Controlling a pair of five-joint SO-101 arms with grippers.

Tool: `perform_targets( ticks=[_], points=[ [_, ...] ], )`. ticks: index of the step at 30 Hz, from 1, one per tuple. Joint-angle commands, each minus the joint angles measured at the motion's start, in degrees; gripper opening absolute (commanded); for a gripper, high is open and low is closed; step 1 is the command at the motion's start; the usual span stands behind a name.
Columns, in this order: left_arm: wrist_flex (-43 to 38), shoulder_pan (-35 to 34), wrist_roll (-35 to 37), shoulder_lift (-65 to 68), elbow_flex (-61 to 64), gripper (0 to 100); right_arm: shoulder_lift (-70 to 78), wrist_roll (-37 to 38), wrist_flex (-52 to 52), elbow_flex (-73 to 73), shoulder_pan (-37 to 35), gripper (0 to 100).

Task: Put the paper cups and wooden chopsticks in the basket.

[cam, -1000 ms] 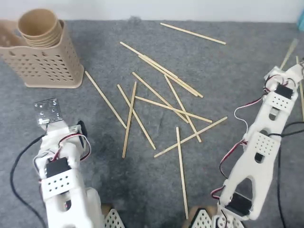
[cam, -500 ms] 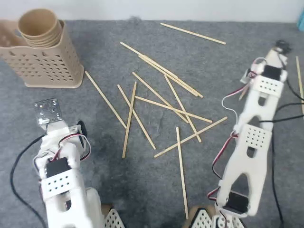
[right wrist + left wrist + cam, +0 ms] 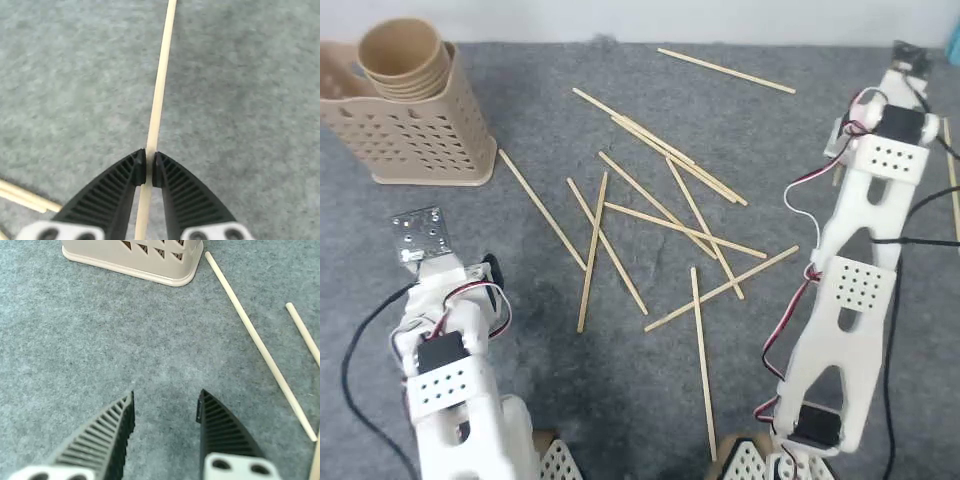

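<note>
On my feed the grey carpeted surface (image 3: 540, 70) takes up nearly the whole high view. The white right arm (image 3: 855, 290) is stretched out along the right side, with its wrist up near the far right corner. The white left arm (image 3: 450, 380) sits folded at the near left.

The beige perforated plastic basket (image 3: 415, 140) stands upright in the far left corner, and my left wrist camera catches its lower edge (image 3: 145, 260). A stack of brown paper cups (image 3: 405, 55) sits nested inside it, mouths up, the rims rising above the basket wall.

The loose wooden chopsticks (image 3: 660, 205) lie scattered and crossing one another across the middle of the surface, one of them reaching almost to the basket. One long chopstick (image 3: 542, 210) lies closest to the basket, one end near its corner, and it also runs past in the left wrist camera (image 3: 260, 342). Another single chopstick (image 3: 725, 70) lies off by itself near the far edge.

The left fingers (image 3: 127, 412) are spread apart with bare carpet between them and nothing in their grip. The right fingers (image 3: 139, 169) are pinched closed on a pale wooden chopstick (image 3: 161, 80), which runs straight out past the tips over the carpet.
</note>
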Motion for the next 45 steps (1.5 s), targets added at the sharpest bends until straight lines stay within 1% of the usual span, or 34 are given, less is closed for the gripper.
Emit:
perform_targets(
  ticks=[1, 7, 9, 12, 17, 20, 23, 29, 32, 36, 39, 42, 45],
  points=[
    [-0.97, -0.44, -0.26, -1.23, -0.84, 20, -5.93, 1.14, 2.59, -0.53, -2.07, 0.7],
    [-1.23, -0.44, -0.35, -1.23, -0.84, 20, -8.31, 1.14, 2.77, -0.35, -1.89, 0.7],
    [-2.20, -0.44, -0.35, -1.23, -0.75, 20, -9.45, 1.14, 2.77, 2.46, -1.19, 0.7],
    [-2.46, -0.26, -0.35, -1.23, -0.66, 20, -13.67, 1.14, 2.77, 11.69, -1.36, 0.7],
    [-2.46, -0.26, -0.35, -1.23, -0.66, 20, -27.12, 2.29, 2.42, 34.20, -2.77, 0.7],
    [-2.37, -0.35, -0.35, -1.23, -0.66, 20, -34.51, 7.38, 2.33, 47.03, -3.38, 0.7],
    [-2.37, -0.35, -0.35, -1.23, -0.66, 20, -39.60, 12.22, 2.07, 56.53, -2.59, 0.7],
    [-2.29, -0.44, -0.35, -1.23, -0.57, 20, -40.66, 20.84, 0.84, 64.79, 4.62, 0.8],
    [-2.29, -0.44, -0.35, -1.23, -0.57, 20, -40.66, 24.97, -3.21, 68.57, 7.87, 0.9],
    [-2.29, -0.44, -0.35, -1.23, -0.57, 20, -40.75, 23.38, -9.63, 69.19, 8.40, 1.7],
    [-2.29, -0.44, -0.35, -1.23, -0.57, 20, -40.66, 21.45, -16.04, 69.27, 6.11, 9.4],
    [-2.29, -0.44, -0.35, -1.23, -0.57, 20, -38.90, 18.99, -26.33, 69.36, 3.74, 17.8],
    [-2.29, -0.44, -0.35, -1.23, -0.57, 20, -34.77, 16.88, -37.85, 69.27, 1.63, 19.8]
  ],
)
